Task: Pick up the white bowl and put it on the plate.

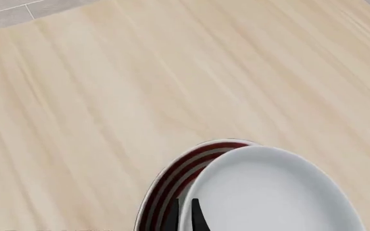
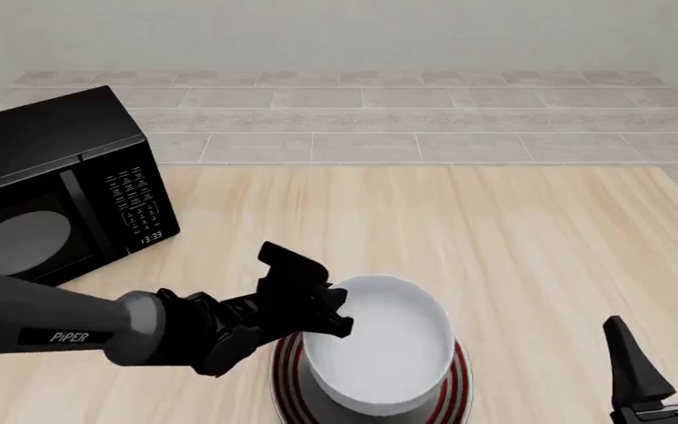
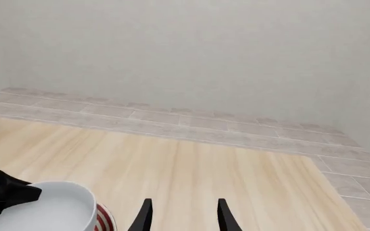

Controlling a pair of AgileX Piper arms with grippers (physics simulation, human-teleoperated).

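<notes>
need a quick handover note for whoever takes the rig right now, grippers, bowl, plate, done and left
Left gripper: shut on the white bowl, pinching its far-left rim.
Right gripper: open, holding nothing, off to the right of the plate.
The white bowl sits over the plate, roughly centred; whether it rests on the plate or hangs just above cannot be told.
Done: bowl picked up and brought to the plate.
Left: confirm it is down, open the left gripper, back the arm away.

wood table | grey tiled floor | pale wall
</notes>
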